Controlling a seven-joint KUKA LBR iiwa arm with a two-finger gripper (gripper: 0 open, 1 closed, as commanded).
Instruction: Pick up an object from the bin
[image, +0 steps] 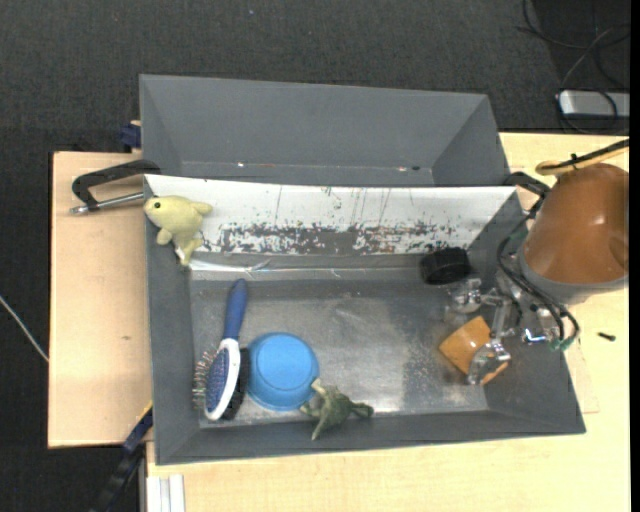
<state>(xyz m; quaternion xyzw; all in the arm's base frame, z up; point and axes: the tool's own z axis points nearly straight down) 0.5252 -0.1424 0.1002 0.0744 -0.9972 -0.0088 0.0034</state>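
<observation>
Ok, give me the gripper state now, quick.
Gripper: open or closed cannot be told; it is down against the small orange block at the right end of the bin.

A blue cup (282, 372), blue-and-white brush (225, 365), yellow plush (175, 222), green dinosaur (335, 410), orange block (464, 346).

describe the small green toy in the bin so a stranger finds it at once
In the grey metal bin, follow the wall at the view's bottom to the round blue cup left of the middle. The green toy lies just right of it, against that wall. It alone is green, limbed like an animal figure.
</observation>
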